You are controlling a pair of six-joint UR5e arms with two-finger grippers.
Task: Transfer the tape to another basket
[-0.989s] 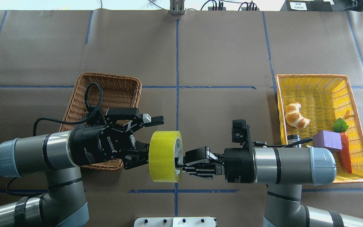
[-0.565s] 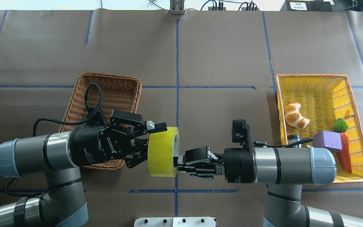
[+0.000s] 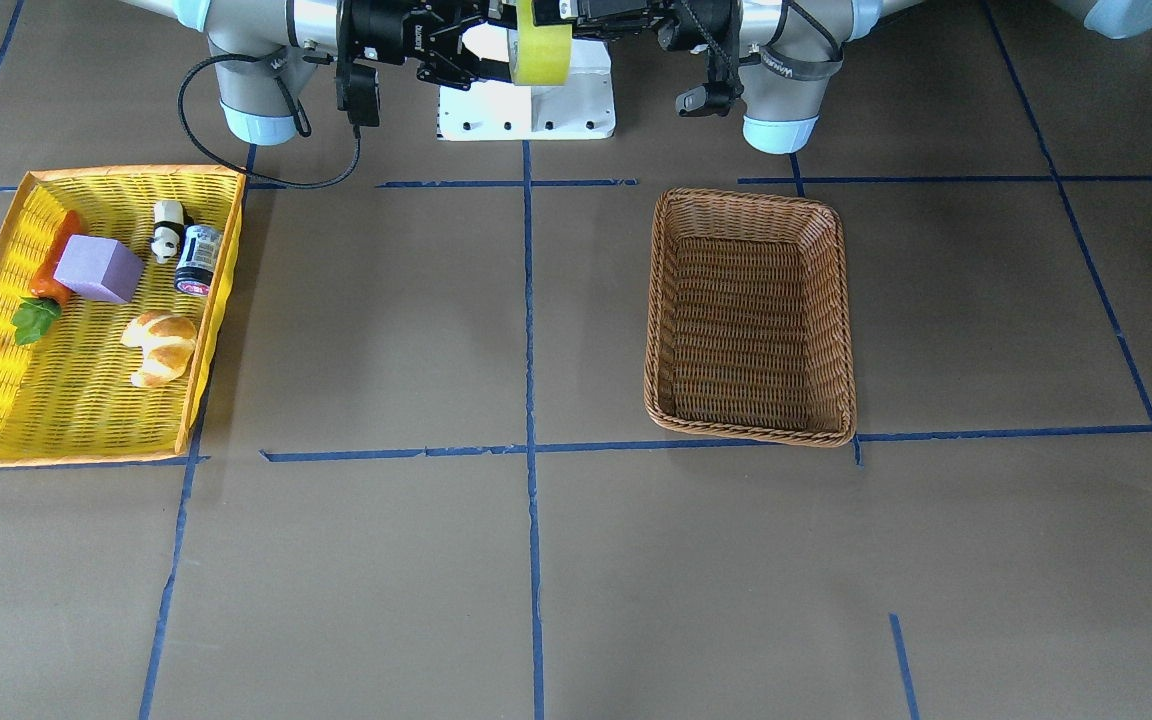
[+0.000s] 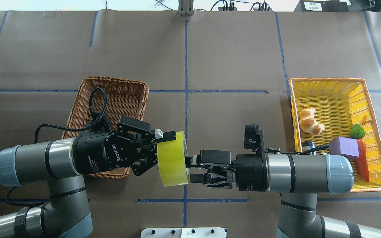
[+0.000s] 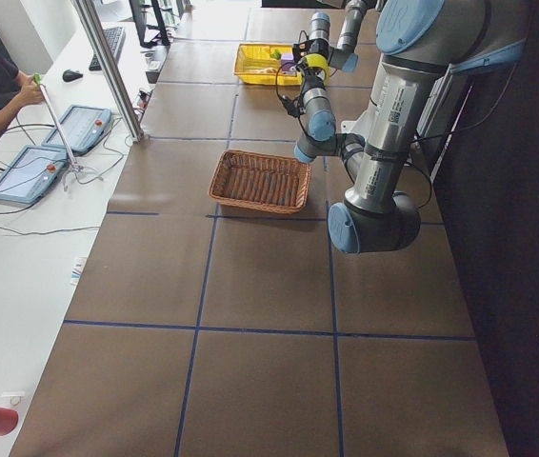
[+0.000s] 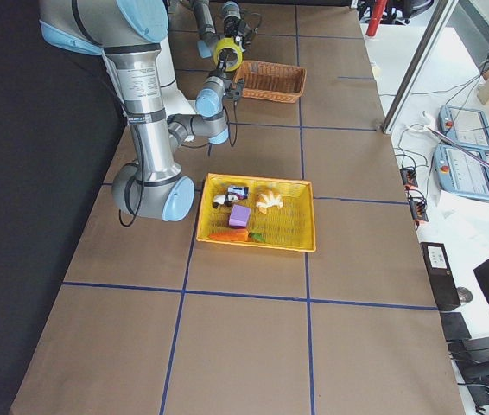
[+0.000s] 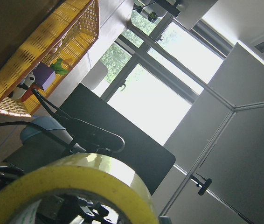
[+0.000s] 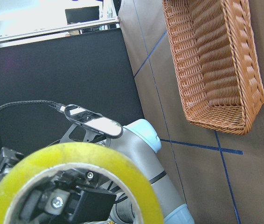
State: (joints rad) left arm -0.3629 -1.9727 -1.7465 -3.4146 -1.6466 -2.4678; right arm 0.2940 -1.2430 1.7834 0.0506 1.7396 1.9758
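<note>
In the overhead view the left arm comes in from the lower left, and the brown wicker basket (image 4: 117, 89) sits partly under its wrist at left centre, with nothing visible in the part that shows. Just right of that basket, the left gripper (image 4: 160, 148) is clamped on the yellow tape (image 4: 172, 158). One finger presses on the roll's upper outer edge. The other is hidden behind the roll, and the right wrist view shows black gripper parts inside the core. The tape hangs on edge above the brown-paper table (image 4: 236, 49), at lower centre beside the blue middle line, outside both baskets. Its open faces are turned toward the two grippers. The right gripper (image 4: 192, 169) faces the roll's right side with its jaws parted and holding nothing, the fingertips just beside the roll. At the far right lies the yellow plastic basket (image 4: 326, 79) with a croissant (image 4: 310, 121), a small dark jar (image 4: 308, 144), a purple block (image 4: 343, 147) and a toy carrot (image 4: 363, 160).
</note>
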